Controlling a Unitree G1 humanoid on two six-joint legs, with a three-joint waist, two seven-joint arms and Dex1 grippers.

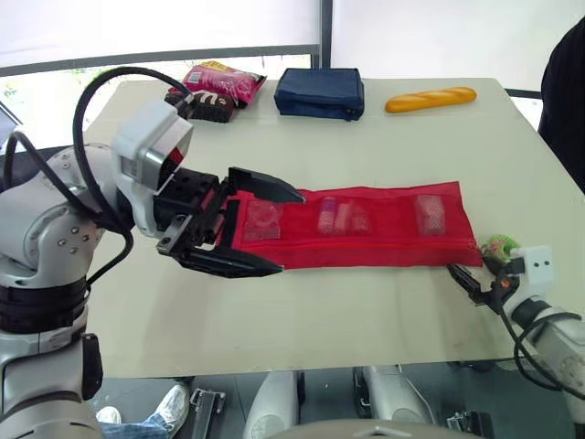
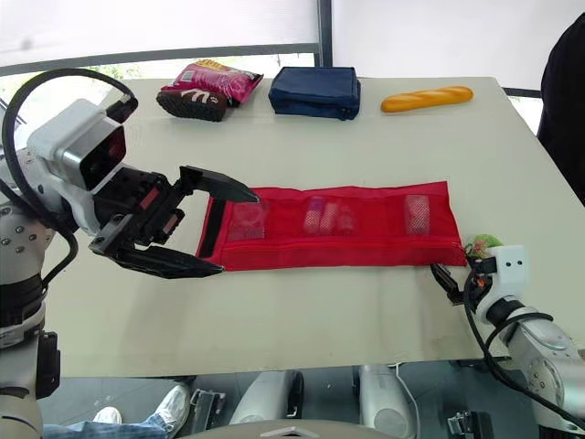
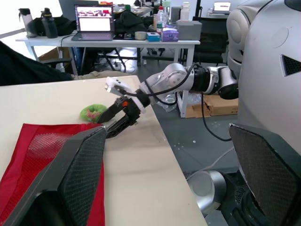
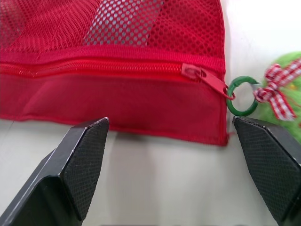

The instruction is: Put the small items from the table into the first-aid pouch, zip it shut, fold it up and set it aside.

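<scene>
A pale beige tabletop [image 1: 366, 311] stands before bright windows [image 1: 137, 23] split by a dark frame post [image 1: 324, 32]. Across the grey floor [image 3: 197, 136], a cluttered white desk [image 3: 117, 43] carries an open laptop [image 3: 94, 20] and bottles [image 3: 49, 23].

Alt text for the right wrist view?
A red mesh pouch lies flat on the pale table, its zip slider at the end of the track with a green ring and a green charm with a checked bow attached. The right pincer is open just short of that corner.
</scene>
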